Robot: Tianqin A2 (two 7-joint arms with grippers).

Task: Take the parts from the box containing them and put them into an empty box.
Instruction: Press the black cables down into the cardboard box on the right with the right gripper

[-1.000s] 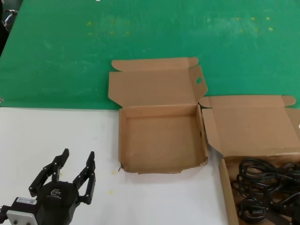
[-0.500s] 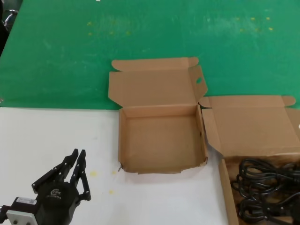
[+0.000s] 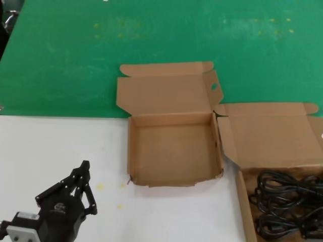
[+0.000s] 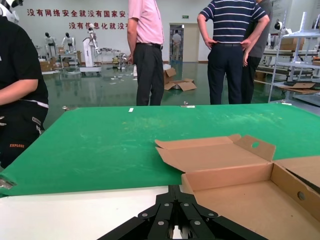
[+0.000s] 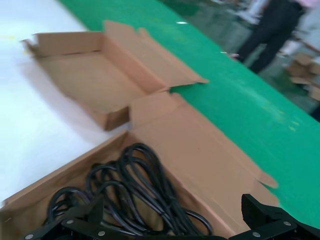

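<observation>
The left tool (image 3: 83, 174) is seen closed over the white counter (image 3: 50, 146); the right tool (image 5: 170, 220) — spread open — is held above the power cords (image 3: 287, 201) in their box (image 3: 242, 201), beside the empty box (image 3: 174, 151).

Even, bright overhead light; soft shadows inside the empty box (image 3: 174, 151). The right wrist view is motion-blurred; the hall floor (image 4: 100, 90) behind shows glossy reflections.

The head camera looks down from above; both wrist cameras look low across the empty box (image 3: 174, 151), shared by all.
</observation>
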